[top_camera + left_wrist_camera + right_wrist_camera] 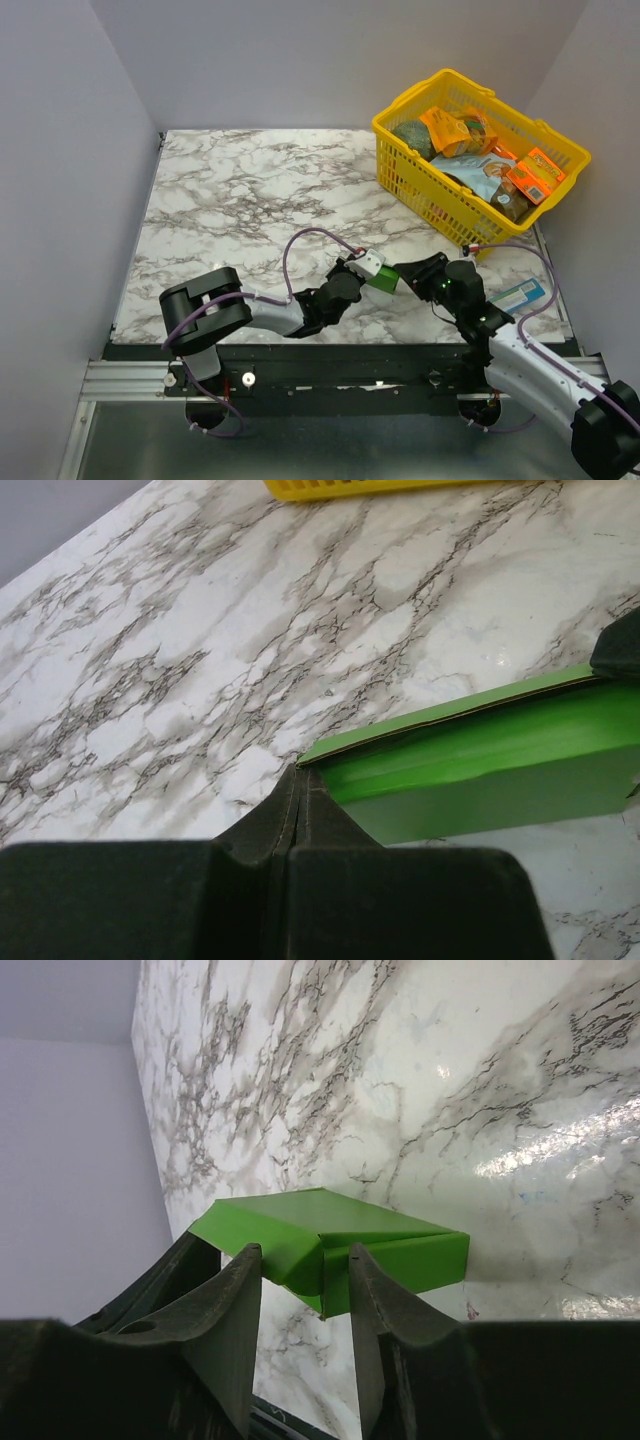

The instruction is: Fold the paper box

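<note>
The paper box is bright green card, partly folded, held just above the marble near the table's front middle. My left gripper is shut on its left corner. In the left wrist view the pinched black fingertips meet at the edge of the box. My right gripper comes in from the right. In the right wrist view its gripper closes on the end of the box, where a curved flap bulges between the two tips. The far side of the box is hidden.
A yellow plastic basket full of packaged goods stands at the back right; its rim shows in the left wrist view. A blue-and-white pack lies at the right front. Grey walls close in the table on three sides.
</note>
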